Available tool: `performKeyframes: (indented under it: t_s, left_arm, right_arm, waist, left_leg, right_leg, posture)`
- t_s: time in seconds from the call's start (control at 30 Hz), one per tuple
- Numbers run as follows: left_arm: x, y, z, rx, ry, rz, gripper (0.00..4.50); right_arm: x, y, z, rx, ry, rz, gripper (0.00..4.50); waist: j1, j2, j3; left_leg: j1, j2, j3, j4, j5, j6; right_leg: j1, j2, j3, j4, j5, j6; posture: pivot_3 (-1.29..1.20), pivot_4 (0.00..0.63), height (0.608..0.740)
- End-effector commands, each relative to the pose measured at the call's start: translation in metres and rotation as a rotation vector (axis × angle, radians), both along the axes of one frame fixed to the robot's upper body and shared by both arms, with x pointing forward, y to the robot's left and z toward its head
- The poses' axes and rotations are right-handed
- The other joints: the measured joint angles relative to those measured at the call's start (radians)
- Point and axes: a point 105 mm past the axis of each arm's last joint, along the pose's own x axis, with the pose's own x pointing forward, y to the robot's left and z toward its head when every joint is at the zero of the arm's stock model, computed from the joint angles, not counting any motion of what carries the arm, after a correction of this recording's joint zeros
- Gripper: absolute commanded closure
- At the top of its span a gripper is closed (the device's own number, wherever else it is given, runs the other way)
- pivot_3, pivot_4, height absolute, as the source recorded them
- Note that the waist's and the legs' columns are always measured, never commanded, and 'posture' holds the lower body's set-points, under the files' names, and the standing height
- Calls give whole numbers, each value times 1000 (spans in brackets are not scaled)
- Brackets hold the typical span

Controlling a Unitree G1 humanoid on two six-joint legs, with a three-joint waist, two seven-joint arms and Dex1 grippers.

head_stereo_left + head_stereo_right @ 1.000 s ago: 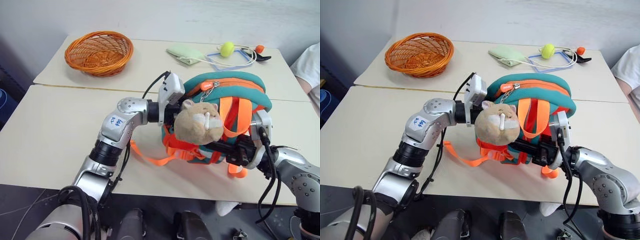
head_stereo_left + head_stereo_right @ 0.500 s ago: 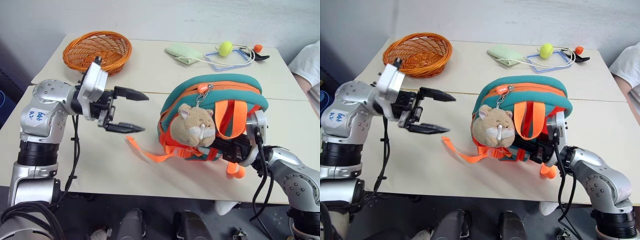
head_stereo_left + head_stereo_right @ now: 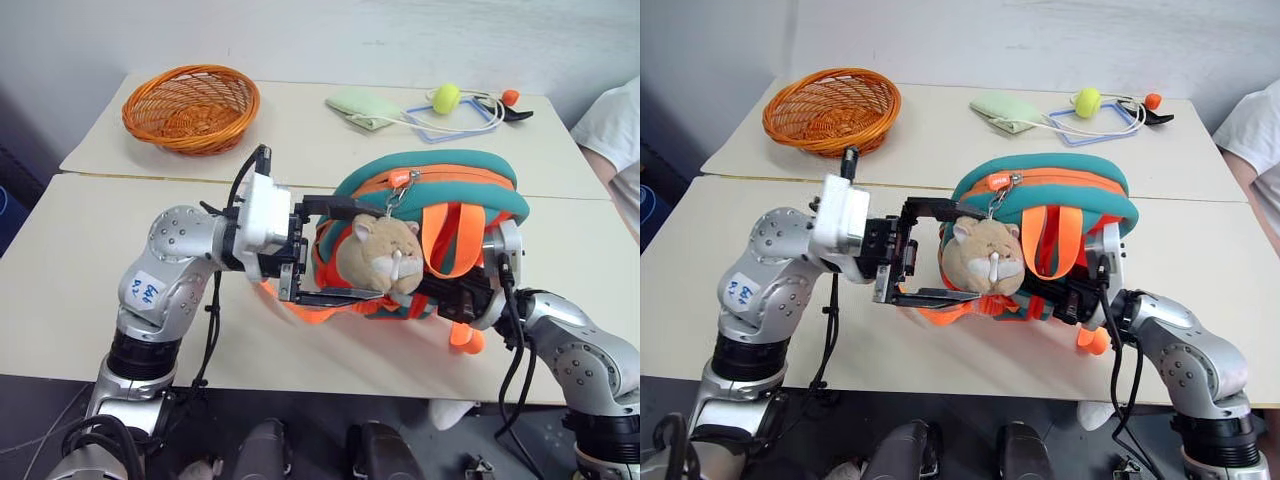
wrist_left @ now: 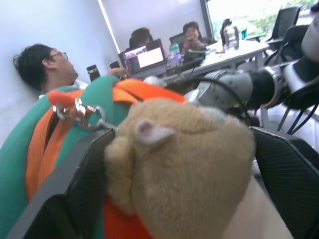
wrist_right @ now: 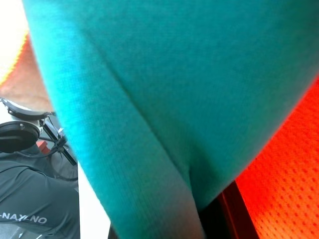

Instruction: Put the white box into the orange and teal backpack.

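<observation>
While the right tool (image 3: pixel 440 292) clamps the backpack (image 3: pixel 470 180), the left tool (image 3: pixel 940 250) gapes around its hamster (image 3: pixel 980 257).

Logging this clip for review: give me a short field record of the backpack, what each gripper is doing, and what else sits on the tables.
backpack: orange and teal backpack stands on the near table, zip partly shut, plush hamster hanging on its front
white box: none to report
left gripper: left gripper open, one finger above and one below the hamster
right gripper: right gripper shut on the backpack's lower side
far table: orange wicker basket, pale green cloth, yellow-green ball
person: white sleeve at the right edge
</observation>
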Motion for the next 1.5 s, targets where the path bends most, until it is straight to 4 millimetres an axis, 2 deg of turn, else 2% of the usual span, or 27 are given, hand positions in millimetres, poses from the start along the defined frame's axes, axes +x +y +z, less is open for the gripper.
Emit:
performKeyframes:
  t_s: [0.03,0.13,0.23,0.33,0.43,0.57,0.67,0.73,0.83,0.93,1.03,1.1,1.17,1.23,1.3,1.33,1.4,1.5]
  left_arm:
    - [4,-2,-8,51,-73,-1,1210]
    - [11,0,-12,75,-113,25,2129]
    - [15,3,-7,36,-121,45,2954]
    - [19,11,10,-50,-66,60,3622]
    - [28,35,35,-136,45,94,3969]
    - [51,76,54,-218,178,220,3969]
    - [69,99,54,-275,260,323,3969]
    - [83,112,33,-227,349,410,3969]
    - [92,126,-19,-103,484,490,3969]
    - [92,124,-68,45,476,528,3969]
    - [86,106,-90,29,484,481,3969]
    - [86,101,-106,46,444,511,3969]
    - [75,98,-126,87,440,492,3969]
    - [65,98,-134,81,462,475,3969]
    - [54,101,-138,63,568,454,3969]
    - [54,103,-136,63,551,465,3650]
    - [53,113,-126,77,473,500,3089]
    - [52,128,-117,101,418,546,2020]
  right_arm:
    - [-2,1,4,13,-26,5,4500]
    - [-1,0,6,16,-36,-5,4500]
    - [-1,-1,6,18,-41,-11,4500]
    - [-1,0,6,21,-41,-14,4500]
    - [-2,-1,5,21,-39,-18,4500]
    - [-1,-3,4,23,-38,-24,4500]
    - [-1,-3,4,26,-40,-27,4500]
    - [-2,-2,4,27,-42,-29,4500]
    - [-1,-3,4,36,-44,-45,4500]
    - [1,-5,3,49,-45,-64,4500]
    - [2,-6,-1,54,-48,-83,4500]
    - [1,-7,-8,28,-53,-91,4500]
    - [0,-9,-15,15,-58,-110,4500]
    - [1,-14,-21,-1,-85,-154,4500]
    - [4,-20,-30,-60,-141,-208,4500]
    - [4,-21,-32,-79,-157,-218,4500]
    - [0,-22,-26,-61,-185,-197,3825]
    - [-4,-28,-13,-73,-259,-203,2825]
  waist:
    - [0,0,0]
    - [0,0,0]
    - [-1,0,0]
    - [-1,0,0]
    - [-2,0,0]
    - [-3,0,0]
    - [-2,0,0]
    - [-2,0,0]
    - [-7,1,0]
    - [-5,1,0]
    - [0,1,0]
    - [3,1,0]
    - [1,1,0]
    - [-3,1,0]
    - [-4,1,0]
    - [-4,1,-1]
    - [-4,1,-1]
    - [-5,2,0]
  left_leg:
    - [0,0,0,0,0,0]
    - [-1,0,0,0,0,1]
    - [-1,0,0,0,0,1]
    - [0,0,0,0,0,1]
    - [-1,0,-1,0,0,1]
    - [0,1,-1,0,0,0]
    - [-1,0,-2,0,0,0]
    - [-1,0,-2,0,0,0]
    - [-1,0,-1,-1,0,0]
    - [0,0,-1,-1,0,0]
    - [-1,0,-1,-1,0,0]
    - [-1,0,-2,-1,0,0]
    - [-1,-1,-2,-1,-1,1]
    - [-1,-1,-2,-1,-1,1]
    - [0,0,-1,-1,-1,0]
    - [0,0,-1,-1,-1,0]
    - [1,0,-1,-1,-1,0]
    - [1,0,-2,-2,-1,0]
  right_leg:
    - [0,0,0,0,0,0]
    - [0,0,0,-1,0,0]
    - [0,0,0,-1,0,0]
    - [0,-1,0,0,0,0]
    - [0,-1,-1,0,0,0]
    - [0,0,-2,0,0,0]
    - [0,-1,-2,1,0,0]
    - [0,-1,-2,1,0,0]
    - [0,0,-2,2,0,0]
    - [0,0,-2,2,0,0]
    - [0,-1,-2,1,0,0]
    - [0,-2,-2,0,0,0]
    - [0,-3,-3,-1,0,0]
    - [0,-3,-2,0,0,0]
    - [0,-2,-2,0,0,0]
    - [0,-2,-2,0,0,0]
    - [0,-3,-2,0,0,0]
    - [0,-3,-2,0,0,0]
  posture:
    - [0,150,740]
    - [0,150,740]
    - [0,150,740]
    - [0,150,740]
    - [0,150,740]
    - [0,150,740]
    - [0,150,740]
    - [0,150,740]
    - [0,150,740]
    - [0,150,740]
    - [0,150,740]
    - [0,150,740]
    - [0,150,740]
    - [0,150,740]
    - [0,150,740]
    - [0,150,740]
    - [0,150,740]
    - [0,150,740]
